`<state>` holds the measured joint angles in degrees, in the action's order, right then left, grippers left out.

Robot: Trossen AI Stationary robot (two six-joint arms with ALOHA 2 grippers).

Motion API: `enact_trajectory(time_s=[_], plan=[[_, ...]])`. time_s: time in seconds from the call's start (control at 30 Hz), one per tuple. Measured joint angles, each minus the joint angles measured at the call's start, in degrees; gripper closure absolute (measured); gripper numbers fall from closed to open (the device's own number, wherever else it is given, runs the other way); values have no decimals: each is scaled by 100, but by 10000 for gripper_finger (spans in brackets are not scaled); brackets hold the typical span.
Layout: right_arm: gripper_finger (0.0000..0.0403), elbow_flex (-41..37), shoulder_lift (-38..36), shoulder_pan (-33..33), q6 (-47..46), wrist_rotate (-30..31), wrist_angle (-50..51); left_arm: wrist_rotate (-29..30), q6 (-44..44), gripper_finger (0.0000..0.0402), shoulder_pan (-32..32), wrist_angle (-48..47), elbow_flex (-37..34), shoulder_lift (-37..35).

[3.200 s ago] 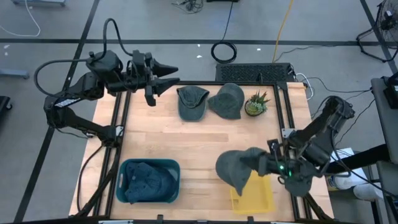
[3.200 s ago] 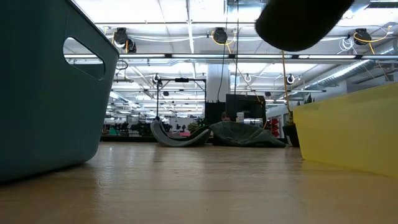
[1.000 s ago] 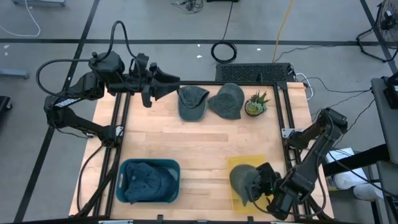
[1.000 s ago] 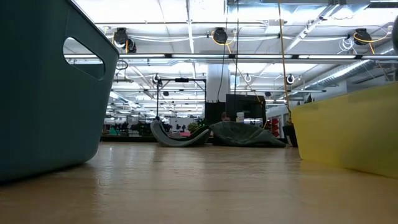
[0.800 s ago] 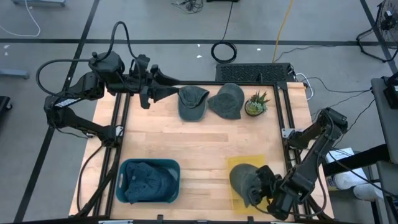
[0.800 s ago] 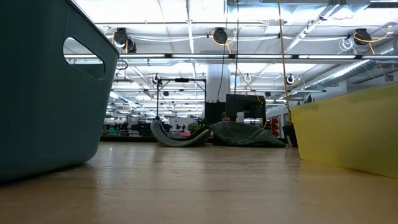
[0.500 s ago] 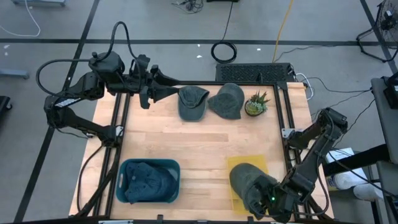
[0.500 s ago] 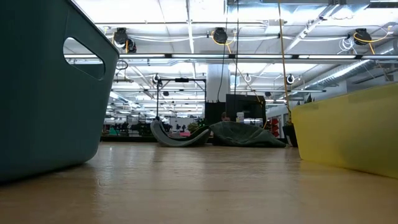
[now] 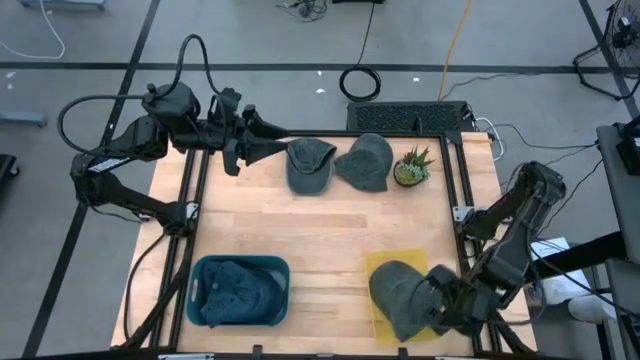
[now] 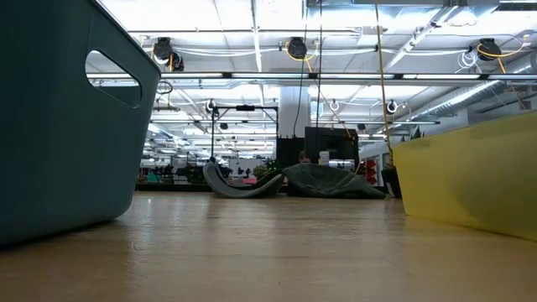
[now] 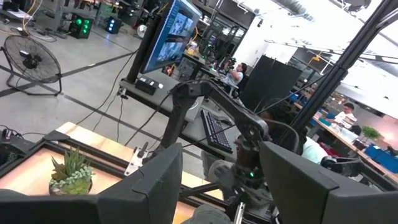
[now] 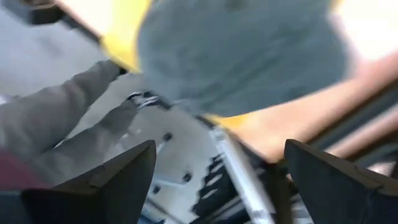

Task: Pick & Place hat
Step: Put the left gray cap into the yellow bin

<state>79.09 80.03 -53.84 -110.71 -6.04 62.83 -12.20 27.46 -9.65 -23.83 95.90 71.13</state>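
Right end effector [image 9: 437, 305] low, splayed, beside hat [image 9: 398, 293]

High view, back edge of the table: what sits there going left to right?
Left tool → flat grey cap → rounded grey hat → small potted plant.

Hat [image 9: 398, 293] in right-front bin [image 9: 381, 322], two hats [image 9: 308, 163] at back, plant [image 9: 410, 168] beside
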Motion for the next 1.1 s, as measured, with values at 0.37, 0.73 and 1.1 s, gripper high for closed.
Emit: enact_trajectory(time_s=[0.37,0.73,1.1], plan=[[71,-2,-427,61,174,1022,2046,2,5,176,-2,3,0,0],[218,-289,-262,61,491,1027,2182,15,3,176,-1,4,0,0],[395,-1577,-262,59,440,742,159,19,3,176,-2,4,0,0]])
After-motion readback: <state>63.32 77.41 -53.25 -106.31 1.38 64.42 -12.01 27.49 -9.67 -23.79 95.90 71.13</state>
